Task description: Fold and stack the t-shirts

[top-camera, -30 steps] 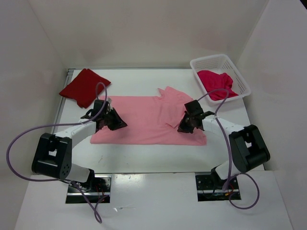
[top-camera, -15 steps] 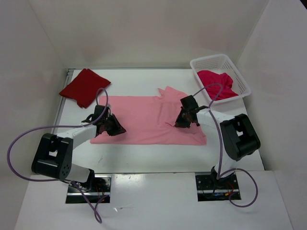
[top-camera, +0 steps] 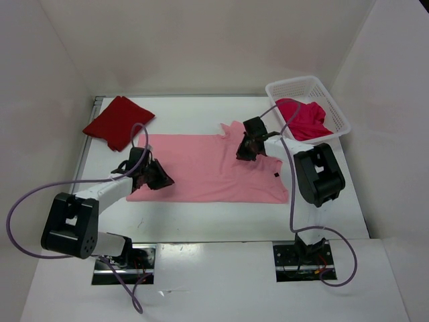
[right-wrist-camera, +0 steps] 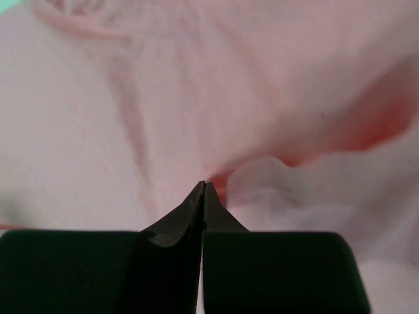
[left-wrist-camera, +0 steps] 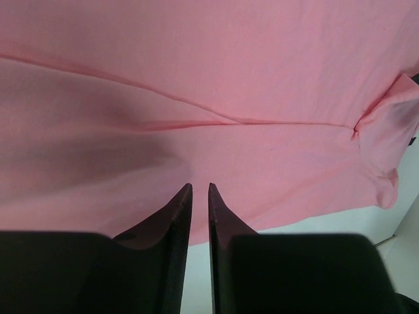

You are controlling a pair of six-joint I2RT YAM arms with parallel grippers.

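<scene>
**Top view:** The light pink soft cloth t-shirt (top-camera: 208, 171) lies spread flat at mid-table. The folded dark red cloth t-shirt (top-camera: 117, 121) sits at ten o'clock. The magenta-crimson cloth t-shirt (top-camera: 305, 117) lies crumpled in the white plastic lattice basket (top-camera: 295, 86) at two o'clock.

**Left wrist:** The left gripper (left-wrist-camera: 198, 190) hovers over the pink cloth at its nine o'clock edge, jaws a slit apart and holding nothing. It likely needs to spread wider and catch both layers at the edge.

**Right wrist:** The right gripper (right-wrist-camera: 202, 186) is clenched against a pink ridge. I cannot tell whether it has pinched any cloth, so that is worth checking before it lifts.

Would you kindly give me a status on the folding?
Left pincer slightly open over pink t-shirt. Right pincer shut near its collar. Nothing in the way.
</scene>
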